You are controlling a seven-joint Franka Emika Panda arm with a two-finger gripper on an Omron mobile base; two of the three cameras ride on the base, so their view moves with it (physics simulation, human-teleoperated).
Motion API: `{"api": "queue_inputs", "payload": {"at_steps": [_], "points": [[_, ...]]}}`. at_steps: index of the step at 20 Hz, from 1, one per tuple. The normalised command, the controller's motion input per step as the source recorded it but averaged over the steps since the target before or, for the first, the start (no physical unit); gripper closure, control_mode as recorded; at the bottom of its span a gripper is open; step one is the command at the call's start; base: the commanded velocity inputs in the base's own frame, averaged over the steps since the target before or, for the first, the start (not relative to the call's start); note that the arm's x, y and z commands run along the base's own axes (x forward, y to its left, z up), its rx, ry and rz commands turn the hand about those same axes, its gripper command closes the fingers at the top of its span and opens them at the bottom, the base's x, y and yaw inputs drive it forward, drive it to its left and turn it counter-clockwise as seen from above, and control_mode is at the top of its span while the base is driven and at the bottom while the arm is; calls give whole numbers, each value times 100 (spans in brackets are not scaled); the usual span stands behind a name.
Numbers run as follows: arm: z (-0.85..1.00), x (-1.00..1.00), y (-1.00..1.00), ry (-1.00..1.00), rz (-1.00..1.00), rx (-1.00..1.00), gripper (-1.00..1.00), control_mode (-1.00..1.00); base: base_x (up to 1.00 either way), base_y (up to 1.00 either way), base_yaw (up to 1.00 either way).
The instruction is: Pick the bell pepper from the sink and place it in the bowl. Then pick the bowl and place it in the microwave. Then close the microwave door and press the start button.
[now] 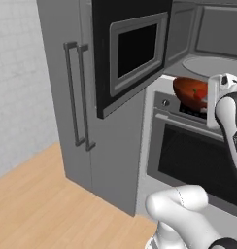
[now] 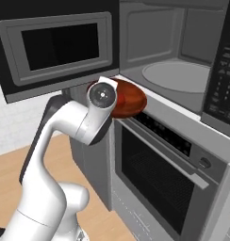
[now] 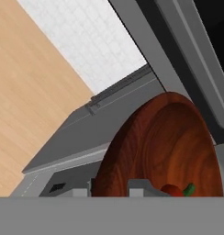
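The red-orange bowl (image 1: 188, 92) is held up in the air at the front edge of the open microwave (image 2: 183, 61), just above the top of the oven (image 2: 159, 174) below it. The gripper (image 3: 114, 188) is closed narrowly on the bowl's rim, with one finger seen inside the bowl in the hand view and the other outside it. The bell pepper (image 1: 200, 93) lies inside the bowl, near the gripped side; its red body and green stem are seen at the bottom of the hand view. The microwave door (image 1: 132, 51) stands swung open to the left, beside the bowl. The grey interior and the round turntable (image 2: 180, 76) are seen beyond the bowl. A tall grey cabinet with two bar handles (image 1: 76, 92) stands to the left of the oven.
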Motion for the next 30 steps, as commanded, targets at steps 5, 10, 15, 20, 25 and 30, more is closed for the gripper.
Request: {"api": "queue_inputs", "payload": {"at_steps": [5,10,15,20,25,30], "points": [[0,0,0,0,0,0,100,100,-15,0,-23],[0,0,0,0,0,0,100,100,-7,0,-22],[0,0,0,0,0,0,100,100,-4,1,-17],[49,-11,11,-8,-9,-13,100,-100,0,0,0],[68,-6,2,-8,-5,-31,100,-100,0,0,0],[52,8,-3,-6,-2,-18,100,-100,0,0,0]]}}
